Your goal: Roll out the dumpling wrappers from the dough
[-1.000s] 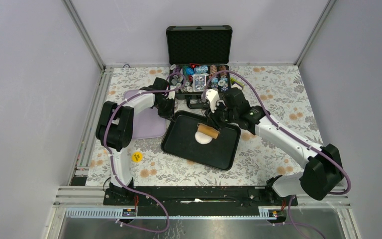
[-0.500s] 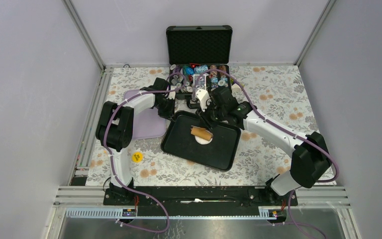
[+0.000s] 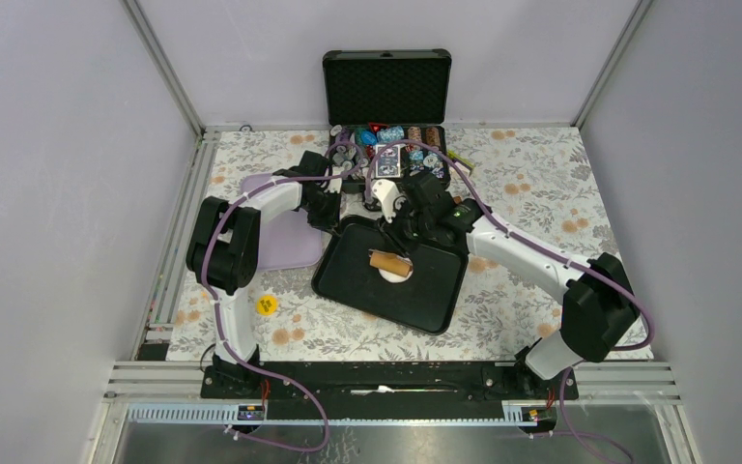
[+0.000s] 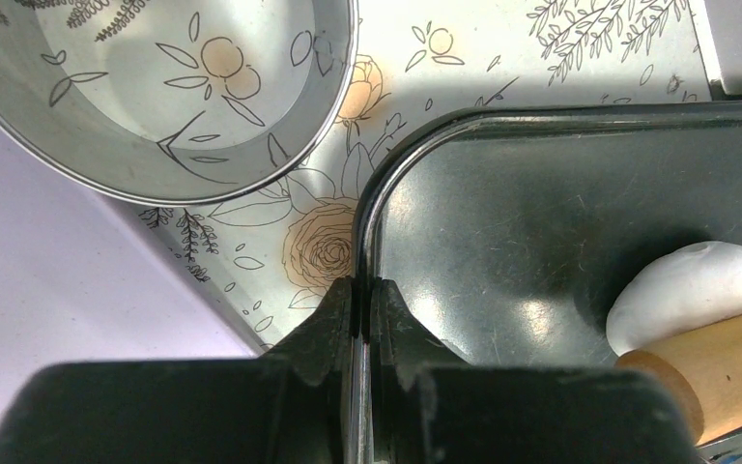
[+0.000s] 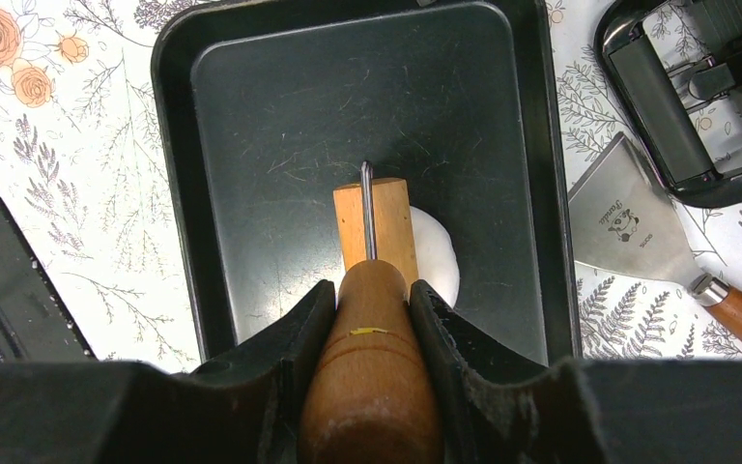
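Rolling on toward nine o'clock, the right gripper (image 5: 372, 300), clamped round the roller (image 5: 375, 224), has it on the dough (image 5: 440, 256), still a thick pat mid-way across the tray (image 5: 251, 126), whose rim the left gripper (image 4: 362, 290) pinches.

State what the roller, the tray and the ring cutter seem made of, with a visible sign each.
Roller: wood, tan with visible grain. Tray: probably metal, dark coating, glossy, finely scratched. Ring cutter: bright metal, likely steel, mirroring the floral cloth.
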Action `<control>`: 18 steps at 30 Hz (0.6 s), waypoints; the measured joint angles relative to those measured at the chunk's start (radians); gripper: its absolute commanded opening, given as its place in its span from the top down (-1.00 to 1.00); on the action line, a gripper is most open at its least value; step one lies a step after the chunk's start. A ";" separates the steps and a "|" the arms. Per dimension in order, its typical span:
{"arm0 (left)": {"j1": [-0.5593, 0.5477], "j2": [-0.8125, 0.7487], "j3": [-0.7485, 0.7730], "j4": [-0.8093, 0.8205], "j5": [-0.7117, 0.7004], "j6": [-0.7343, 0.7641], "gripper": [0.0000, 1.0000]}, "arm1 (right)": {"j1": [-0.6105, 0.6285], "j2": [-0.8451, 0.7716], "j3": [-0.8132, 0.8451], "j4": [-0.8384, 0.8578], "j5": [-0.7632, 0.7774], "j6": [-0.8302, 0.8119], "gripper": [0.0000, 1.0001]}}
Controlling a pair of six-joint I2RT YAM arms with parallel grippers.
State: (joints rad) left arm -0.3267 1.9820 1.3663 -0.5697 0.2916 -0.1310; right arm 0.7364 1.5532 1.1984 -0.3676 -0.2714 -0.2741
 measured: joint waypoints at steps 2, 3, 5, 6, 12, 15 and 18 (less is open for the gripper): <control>0.000 0.000 0.000 0.000 -0.001 0.000 1.00 | 0.002 0.000 -0.006 0.008 0.001 -0.007 1.00; -0.001 0.000 0.000 0.000 -0.002 0.000 1.00 | 0.003 0.000 -0.010 0.013 0.002 -0.010 1.00; -0.001 0.000 0.000 0.000 -0.002 0.000 1.00 | 0.004 0.000 -0.016 0.024 0.002 -0.014 1.00; -0.001 0.000 0.000 0.000 -0.002 0.000 1.00 | 0.004 0.000 -0.020 0.030 0.002 -0.016 1.00; -0.002 0.000 0.000 0.000 -0.004 0.000 1.00 | 0.009 0.000 -0.050 0.091 0.004 -0.019 1.00; -0.002 0.000 0.000 0.000 -0.004 -0.001 1.00 | 0.010 0.000 -0.057 0.106 0.007 -0.019 1.00; -0.002 0.000 0.000 0.000 -0.005 -0.001 1.00 | 0.011 0.001 -0.061 0.117 0.009 -0.019 1.00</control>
State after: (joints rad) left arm -0.3283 1.9820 1.3663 -0.5701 0.2871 -0.1318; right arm 0.7475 1.5543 1.1374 -0.2501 -0.2626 -0.2932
